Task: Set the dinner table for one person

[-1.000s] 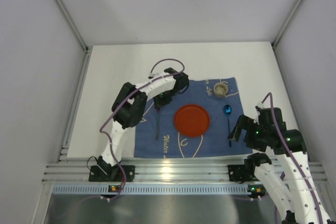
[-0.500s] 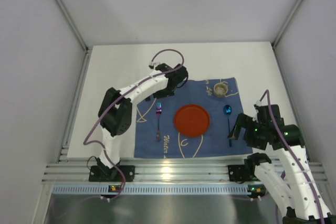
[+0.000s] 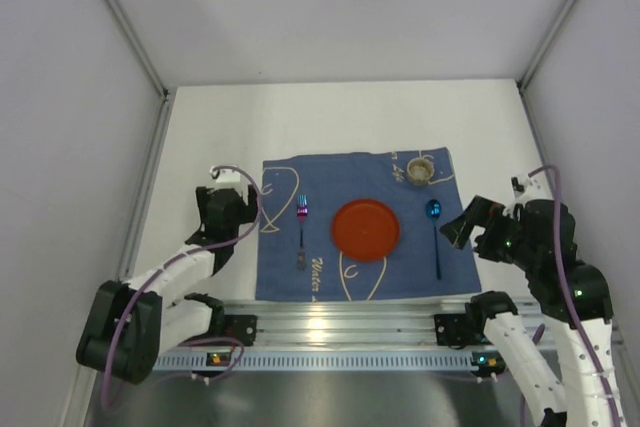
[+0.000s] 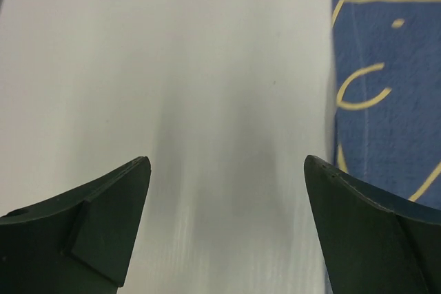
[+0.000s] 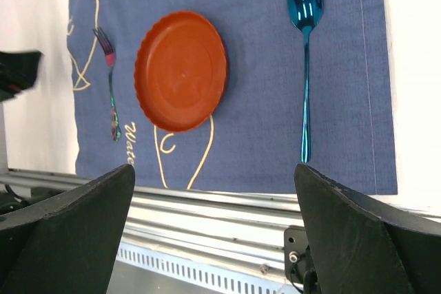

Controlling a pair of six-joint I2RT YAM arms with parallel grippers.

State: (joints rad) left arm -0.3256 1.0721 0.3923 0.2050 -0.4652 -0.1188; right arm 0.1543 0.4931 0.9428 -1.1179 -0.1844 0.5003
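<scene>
On the white dinner table [image 3: 340, 117] lies a blue placemat [image 3: 365, 272]. It carries an orange plate [image 3: 365, 229], a fork [image 3: 301, 232] left of the plate and a blue spoon [image 3: 435, 232] to the right. A small cup [image 3: 420, 169] stands at its far right corner. My left gripper [image 3: 225, 202] is open and empty over bare table [image 4: 172, 67], just left of the placemat [image 4: 393, 101]. Past the placemat's right edge, my right gripper [image 3: 462, 227] hangs open and empty. Its view shows the plate [image 5: 181, 70], spoon [image 5: 305, 67] and fork [image 5: 110, 87].
Aluminium rails [image 3: 330, 322] run along the near edge in front of the placemat, also seen between the right fingers as rails [image 5: 207, 218]. White walls close off the left, right and far sides of the table.
My left gripper opened and left the fork on the placemat. The left arm then drew back from the fork to the placemat's left edge. The right gripper rose and shifted slightly toward the far side.
</scene>
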